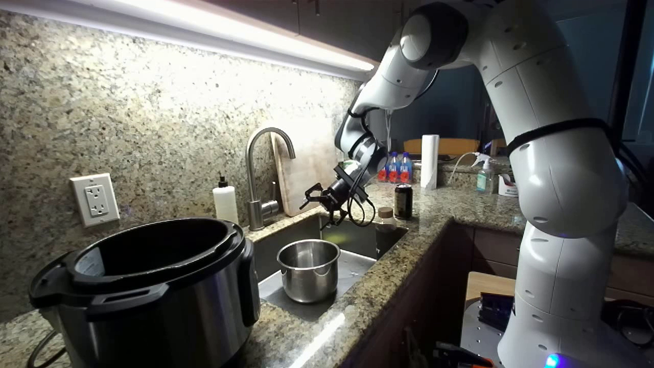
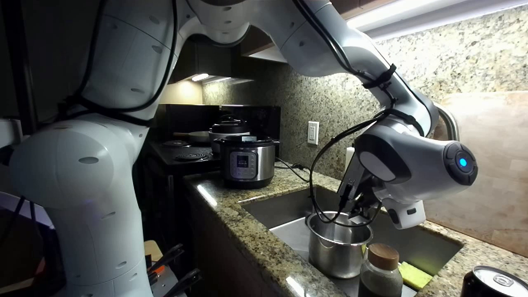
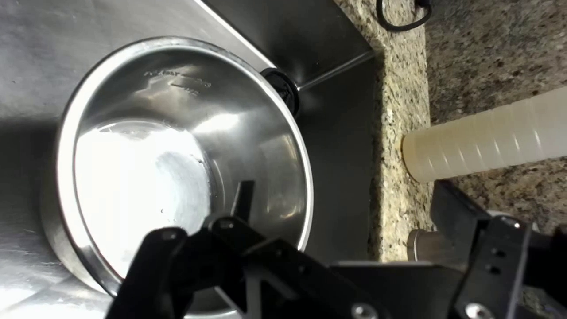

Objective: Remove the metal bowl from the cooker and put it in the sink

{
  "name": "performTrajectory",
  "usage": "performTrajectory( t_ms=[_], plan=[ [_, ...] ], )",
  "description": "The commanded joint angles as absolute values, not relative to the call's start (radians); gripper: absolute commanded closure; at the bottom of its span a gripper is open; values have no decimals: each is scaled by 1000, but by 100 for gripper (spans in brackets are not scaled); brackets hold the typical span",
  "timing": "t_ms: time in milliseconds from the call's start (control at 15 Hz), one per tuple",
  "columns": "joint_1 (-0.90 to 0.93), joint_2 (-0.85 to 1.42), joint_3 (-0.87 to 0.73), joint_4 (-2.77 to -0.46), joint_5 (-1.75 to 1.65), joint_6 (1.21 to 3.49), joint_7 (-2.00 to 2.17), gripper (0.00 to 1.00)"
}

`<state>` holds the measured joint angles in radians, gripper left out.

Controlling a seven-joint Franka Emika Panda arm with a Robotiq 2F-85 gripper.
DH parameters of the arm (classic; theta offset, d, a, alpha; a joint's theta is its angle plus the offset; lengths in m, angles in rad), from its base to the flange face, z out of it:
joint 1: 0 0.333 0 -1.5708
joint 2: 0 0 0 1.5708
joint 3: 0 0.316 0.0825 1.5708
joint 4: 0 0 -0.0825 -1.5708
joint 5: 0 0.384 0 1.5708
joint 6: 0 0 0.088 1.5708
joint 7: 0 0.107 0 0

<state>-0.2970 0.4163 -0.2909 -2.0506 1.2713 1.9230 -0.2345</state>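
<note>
The metal bowl (image 1: 309, 279) is out of the cooker (image 1: 179, 306) and stands upright on the floor of the sink (image 2: 284, 210). The gripper (image 3: 346, 199) hangs over it with jaws spread wide, nothing between them. Relation that matters: bowl lies below the gripper, by the look of it offset toward the cooker and the front edge of the counter (image 1: 389, 276); in the wrist view one finger (image 3: 243, 199) overlaps the bowl's mouth, its partner the strip beside the soap bottle (image 3: 483, 135). No long axis to line up (round, mouth up). Judgement: placing looks done; next calls for a lift straight up, minding the rim below that finger. Surface is smooth steel. The faucet (image 1: 251, 179) rises behind; a sponge (image 2: 414, 275) lies at the far end.
</note>
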Motion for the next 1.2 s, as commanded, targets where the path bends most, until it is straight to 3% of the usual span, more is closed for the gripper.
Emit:
performTrajectory(
  t_ms=[0,1133],
  plan=[
    [-315,384,-281,-2069,1276,1906,-242,0],
    [-287,219,-303,-2250,1106,2031,-206,0]
  ],
)
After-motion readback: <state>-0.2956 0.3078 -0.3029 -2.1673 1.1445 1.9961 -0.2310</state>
